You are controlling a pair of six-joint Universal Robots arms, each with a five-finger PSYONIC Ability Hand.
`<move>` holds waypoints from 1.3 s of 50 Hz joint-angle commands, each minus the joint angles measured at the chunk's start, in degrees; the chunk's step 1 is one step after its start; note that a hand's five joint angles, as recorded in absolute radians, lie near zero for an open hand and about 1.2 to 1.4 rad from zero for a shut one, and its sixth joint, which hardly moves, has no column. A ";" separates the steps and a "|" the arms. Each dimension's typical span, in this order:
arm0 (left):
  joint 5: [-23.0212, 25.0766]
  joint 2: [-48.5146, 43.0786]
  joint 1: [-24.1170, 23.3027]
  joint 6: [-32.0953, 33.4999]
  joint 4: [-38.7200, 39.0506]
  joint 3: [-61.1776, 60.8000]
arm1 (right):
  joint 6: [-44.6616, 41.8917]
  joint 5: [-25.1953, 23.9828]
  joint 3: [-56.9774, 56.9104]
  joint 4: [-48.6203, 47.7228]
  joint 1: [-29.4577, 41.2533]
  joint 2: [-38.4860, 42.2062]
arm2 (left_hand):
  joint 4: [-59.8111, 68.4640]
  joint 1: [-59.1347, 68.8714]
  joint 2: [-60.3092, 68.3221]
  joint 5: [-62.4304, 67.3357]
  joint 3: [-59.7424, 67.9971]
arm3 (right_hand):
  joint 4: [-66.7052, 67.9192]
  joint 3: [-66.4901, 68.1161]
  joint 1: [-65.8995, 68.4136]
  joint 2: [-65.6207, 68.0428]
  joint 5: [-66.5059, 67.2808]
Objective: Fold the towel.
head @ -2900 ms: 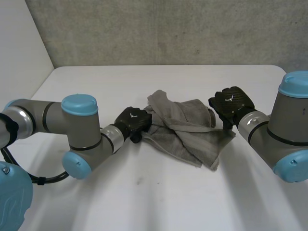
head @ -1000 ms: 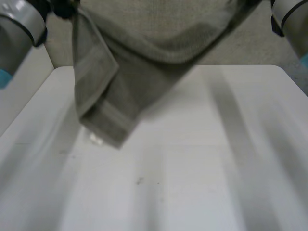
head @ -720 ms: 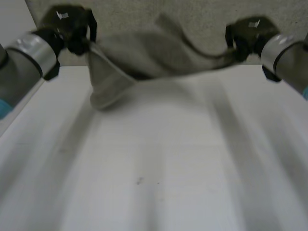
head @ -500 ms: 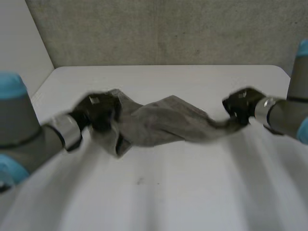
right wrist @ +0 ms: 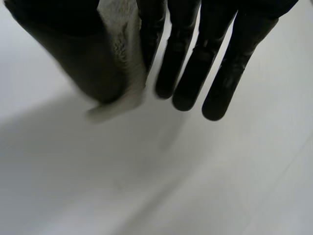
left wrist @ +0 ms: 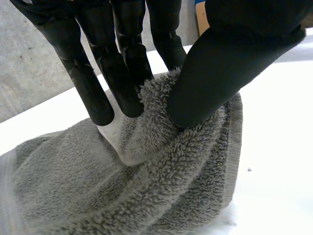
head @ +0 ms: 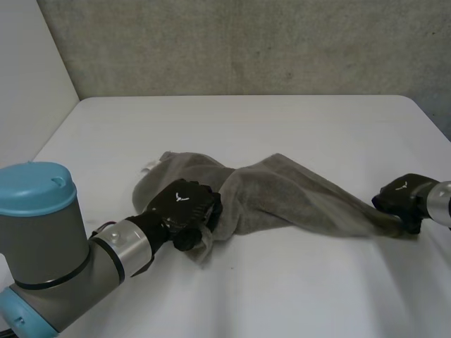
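A grey towel (head: 282,197) lies bunched and stretched across the white table (head: 246,120), running from my left hand to my right. My left hand (head: 184,204) sits on its left end; in the left wrist view the thumb (left wrist: 220,63) and fingers pinch a fold of the terry cloth (left wrist: 146,196). My right hand (head: 402,196) holds the narrow right end low over the table. In the right wrist view a strip of towel (right wrist: 122,49) sits between the thumb and the nearest of the straight fingers (right wrist: 195,63).
A grey wall runs behind the table's far edge. A pale panel (head: 28,70) stands at the far left. My left arm (head: 56,239) lies over the near left part of the table.
The towel was lifted high, swung and brought down onto the table. Both hands came down and nearer, and the cloth now lies pulled out between them.
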 commanded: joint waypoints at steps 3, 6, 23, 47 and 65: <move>-0.55 1.09 0.62 2.51 0.08 0.02 | 6.33 -0.89 -3.38 -4.29 0.05 -3.00 | -0.80 0.82 -0.67 0.43 -0.76 | -36.58 -36.28 -35.16 -34.60 -35.86; -2.22 2.40 0.53 2.33 0.00 -0.07 | 13.18 -2.46 -6.02 -7.28 0.58 -3.62 | -6.56 -4.94 -6.43 -5.33 -6.52 | -36.58 -36.28 -35.16 -34.60 -35.86; -5.39 6.10 0.45 2.51 0.08 -2.79 | 31.06 -12.40 -37.81 1.12 15.08 16.48 | -7.09 -5.47 -6.95 -5.86 -7.04 | -36.58 -36.28 -35.16 -34.60 -35.86; -5.48 8.30 0.53 1.98 0.17 -4.64 | 35.45 -16.10 -61.23 8.62 22.47 39.98 | -22.73 -21.11 -22.60 -21.50 -22.68 | 5.48 5.78 6.90 7.46 6.20; -6.96 8.92 0.27 -20.93 3.42 -1.30 | 37.92 -13.28 -58.95 7.74 21.85 31.71 | -55.70 -54.08 -55.57 -54.47 -55.66 | 33.42 33.72 34.84 35.40 34.14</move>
